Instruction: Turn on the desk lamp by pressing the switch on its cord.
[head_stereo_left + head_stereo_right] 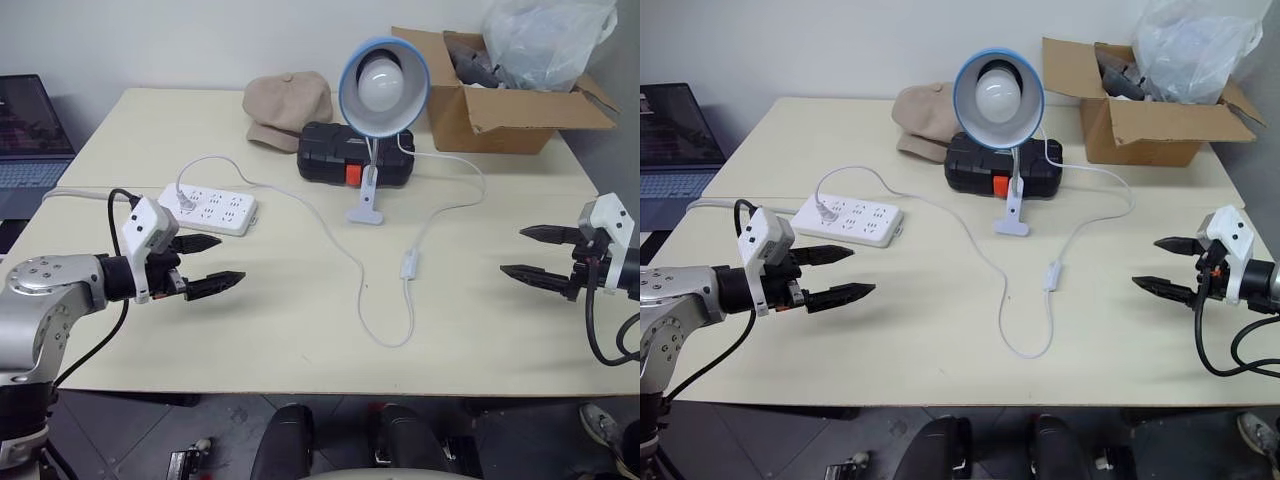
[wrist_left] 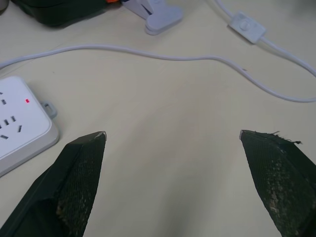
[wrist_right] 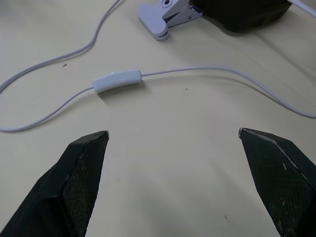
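Pale cream table [image 1: 300, 330], set against a plain white wall, carries most of the things seen. Near its middle, toward the far side, the small clip desk lamp [image 1: 383, 88] is stood on its white clamp base, its round light-blue shade and big white bulb turned toward the camera; the bulb is not seen to glow. Just behind the lamp a black plastic case with an orange latch [image 1: 335, 155] is laid, and a beige cloth cap [image 1: 285, 105] is rested beside that case. At the far right corner an open brown cardboard box [image 1: 500, 100] is placed, with a clear plastic bag bulging from it. A white multi-socket power strip [image 1: 208, 208] is laid on the left part of the table, and a dark laptop [image 1: 30, 130] is seen off the left edge.

The thin white cord [image 1: 300, 205] is run from a plug in the power strip in loose curves across the table, looped near the front edge, and led back up to the lamp. On that rising stretch, right of centre, the small white oblong switch [image 1: 409, 265] is laid flat, untouched.

The left gripper [image 1: 210, 262] is held above the table's left side, near the power strip, its two black fingers spread wide and nothing between them. The right gripper [image 1: 535, 255] is held over the right side, fingers likewise spread and empty, well apart from the switch.
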Tool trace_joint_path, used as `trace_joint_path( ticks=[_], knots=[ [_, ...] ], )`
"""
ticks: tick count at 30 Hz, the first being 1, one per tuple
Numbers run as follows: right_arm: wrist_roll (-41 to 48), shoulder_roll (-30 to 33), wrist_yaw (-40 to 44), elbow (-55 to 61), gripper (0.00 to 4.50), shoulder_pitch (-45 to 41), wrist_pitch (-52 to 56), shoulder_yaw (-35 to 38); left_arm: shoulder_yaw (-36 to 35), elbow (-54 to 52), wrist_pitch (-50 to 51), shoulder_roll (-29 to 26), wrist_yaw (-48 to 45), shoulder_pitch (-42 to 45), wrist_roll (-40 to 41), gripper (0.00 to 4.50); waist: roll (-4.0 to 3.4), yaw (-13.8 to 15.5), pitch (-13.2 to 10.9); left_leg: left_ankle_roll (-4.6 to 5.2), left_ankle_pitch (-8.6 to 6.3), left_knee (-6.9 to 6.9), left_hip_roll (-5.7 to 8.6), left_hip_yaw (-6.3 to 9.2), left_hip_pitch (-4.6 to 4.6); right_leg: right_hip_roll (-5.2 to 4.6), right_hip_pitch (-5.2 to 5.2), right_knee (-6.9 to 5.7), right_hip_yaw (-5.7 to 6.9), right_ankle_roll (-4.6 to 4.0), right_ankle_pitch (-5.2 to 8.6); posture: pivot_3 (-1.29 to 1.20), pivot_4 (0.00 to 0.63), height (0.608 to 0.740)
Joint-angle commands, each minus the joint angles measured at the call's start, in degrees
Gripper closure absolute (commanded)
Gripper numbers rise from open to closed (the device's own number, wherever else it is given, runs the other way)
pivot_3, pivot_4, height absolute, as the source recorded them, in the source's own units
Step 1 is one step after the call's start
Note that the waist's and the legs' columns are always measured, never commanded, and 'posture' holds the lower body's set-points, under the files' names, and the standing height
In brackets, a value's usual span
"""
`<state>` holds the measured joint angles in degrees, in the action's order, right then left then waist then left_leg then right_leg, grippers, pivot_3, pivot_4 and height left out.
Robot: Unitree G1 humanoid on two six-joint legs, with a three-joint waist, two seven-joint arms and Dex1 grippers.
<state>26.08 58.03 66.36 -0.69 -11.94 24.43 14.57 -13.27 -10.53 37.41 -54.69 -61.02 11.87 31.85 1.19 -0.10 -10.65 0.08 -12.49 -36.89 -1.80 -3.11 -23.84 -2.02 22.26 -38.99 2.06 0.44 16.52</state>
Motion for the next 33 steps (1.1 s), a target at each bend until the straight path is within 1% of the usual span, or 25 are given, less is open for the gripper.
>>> trace_joint_path(
  ticks=[1, 6, 12, 13, 16, 19, 22, 24, 28, 30, 33],
  knots=[
    [0.5, 0.9, 0.6, 1.6, 0.06, 0.1, -0.1, 1.4, -1.0, -1.8, 0.0, -0.8, -0.7, -0.2, 0.9, 0.00, 0.00, 0.0, 0.0, 0.00, 0.00, 0.00, 0.00, 0.00, 0.00, 0.00, 0.00, 0.00, 0.00, 0.00, 0.00, 0.00, 0.150, 0.740],
    [-0.4, 0.9, 0.0, 2.8, 0.06, 1.2, 0.6, 0.5, -0.4, -3.4, -0.2, -0.8, 0.0, -0.4, 0.0, 0.00, 0.00, 0.0, 0.0, 0.00, 0.00, 0.00, 0.00, 0.00, -0.02, 0.00, 0.00, 0.01, 0.00, 0.00, 0.00, 0.00, 0.150, 0.740],
    [0.0, 0.7, -2.4, 4.4, 0.06, 0.3, 5.0, -0.5, -0.4, -4.3, -1.2, 1.7, 0.4, 1.2, 1.6, 0.00, 0.00, 0.0, 0.0, 0.00, 0.00, 0.00, 0.00, 0.00, 0.00, 0.00, 0.00, 0.00, -0.01, 0.00, 0.00, 0.00, 0.150, 0.740],
    [-1.1, 0.9, -3.7, 4.5, 0.06, -0.1, 6.3, -1.4, 0.0, -4.4, -1.4, 1.7, 0.3, 1.7, 1.3, 0.00, 0.00, 0.0, 0.0, 0.00, 0.00, -0.01, 0.00, 0.00, 0.00, 0.00, 0.00, 0.00, -0.01, 0.00, 0.00, 0.00, 0.150, 0.740],
    [-3.1, 1.1, -5.9, 5.5, 0.06, 0.0, 7.5, -3.2, 3.5, -4.5, -4.3, 1.0, 0.2, 2.2, -3.2, 0.00, 0.00, 0.0, 0.0, 0.00, 0.00, -0.01, 0.01, 0.00, -0.01, 0.00, 0.00, 0.00, -0.01, 0.00, 0.00, 0.00, 0.150, 0.740],
    [-1.1, -0.3, -9.2, 8.3, 0.06, -0.7, 14.0, -2.8, 4.1, -6.6, -2.4, 3.8, 0.5, 4.7, 0.7, 0.00, 0.00, 0.1, 0.0, 0.00, 0.00, -0.01, 0.02, -0.01, -0.01, 0.00, 0.00, 0.00, -0.02, 0.00, 0.00, 0.00, 0.150, 0.740],
    [1.7, -2.4, -13.1, 10.0, 0.06, -3.2, 20.6, -1.8, 4.1, -8.6, 1.3, 5.7, 0.7, 8.0, 5.4, 0.00, 0.05, 0.1, 0.0, -0.01, 0.00, -0.04, 0.01, 0.02, -0.04, 0.00, 0.00, -0.01, -0.01, 0.00, 0.00, 0.00, 0.150, 0.740],
    [5.3, -2.6, -13.3, 11.2, 0.06, -5.7, 27.1, -1.7, 4.7, -9.9, 3.4, 5.9, 0.1, 9.2, 7.6, 0.00, 0.04, 0.0, 0.0, -0.01, 0.01, -0.06, 0.02, 0.02, -0.04, 0.01, -0.01, -0.01, -0.02, 0.01, 0.00, 0.00, 0.150, 0.740],
    [10.9, -4.3, -17.0, 11.8, 0.06, -12.1, 41.0, -1.8, 6.2, -11.0, 4.0, 5.4, -1.4, 9.8, 8.4, 0.00, 0.04, -0.2, 0.0, -0.01, 0.01, -0.03, 0.01, 0.01, -0.02, 0.03, 0.00, -0.03, -0.05, -0.02, -0.02, 0.00, 0.150, 0.740],
    [12.9, -6.9, -19.8, 11.5, 0.06, -15.3, 46.9, -1.9, 7.0, -10.7, 4.0, 5.9, -1.4, 10.1, 8.3, 0.00, 0.04, -0.2, 0.0, -0.01, 0.01, -0.03, 0.01, 0.06, -0.02, 0.05, 0.00, -0.03, 0.00, -0.24, -0.14, 0.00, 0.150, 0.740],
    [13.4, -12.8, -26.0, 8.9, 0.06, -20.0, 55.0, -1.5, 8.5, -10.6, 3.4, 6.4, -2.1, 10.2, 8.0, 0.00, 0.04, -0.2, 0.0, -0.01, 0.01, -0.04, 0.02, 0.07, -0.02, 0.05, -0.01, -0.03, -0.01, -0.24, -0.14, 0.00, 0.150, 0.740]
  ],
)
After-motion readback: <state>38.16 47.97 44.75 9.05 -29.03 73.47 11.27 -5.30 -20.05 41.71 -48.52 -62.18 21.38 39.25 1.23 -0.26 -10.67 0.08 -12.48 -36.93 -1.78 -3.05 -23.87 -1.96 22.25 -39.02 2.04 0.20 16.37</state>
